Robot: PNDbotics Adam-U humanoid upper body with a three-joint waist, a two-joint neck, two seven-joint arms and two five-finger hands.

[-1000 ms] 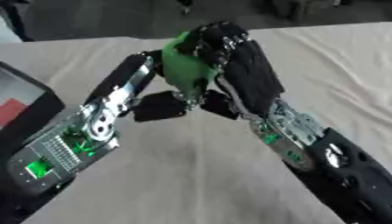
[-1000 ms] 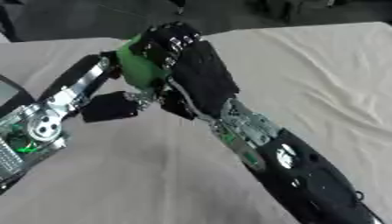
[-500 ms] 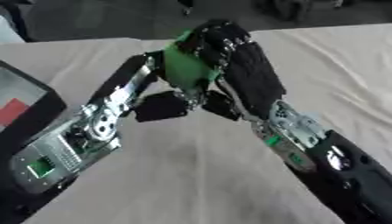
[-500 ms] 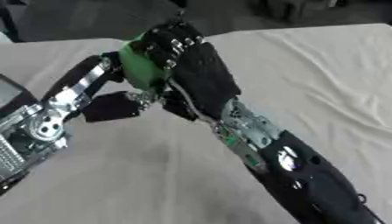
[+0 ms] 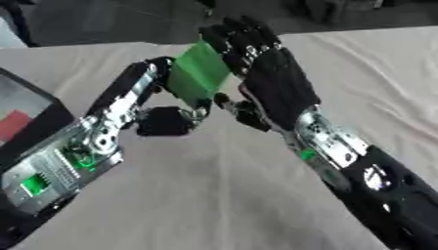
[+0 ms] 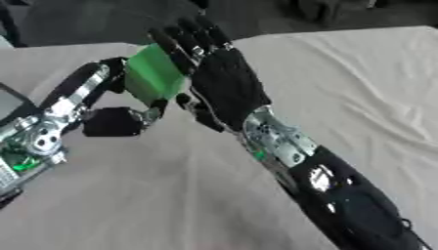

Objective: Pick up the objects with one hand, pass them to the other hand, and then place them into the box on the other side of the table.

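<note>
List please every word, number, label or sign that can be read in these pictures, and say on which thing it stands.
None can be read.
Green object, held between the left hand and the right hand: plain, no print shows.
Box at the table's left edge: a red patch inside, no letters visible.
Green lights on both forearms: no text.

Stretching across most of the view, a surface [image 6: 359,78] draped in pale, creased cloth [image 5: 214,195], lying askew. Running beyond its far edge, a dark floor [image 5: 102,24] in shadow. Standing at the top right, dim dark furniture [image 6: 334,10], too blurred to identify.
</note>
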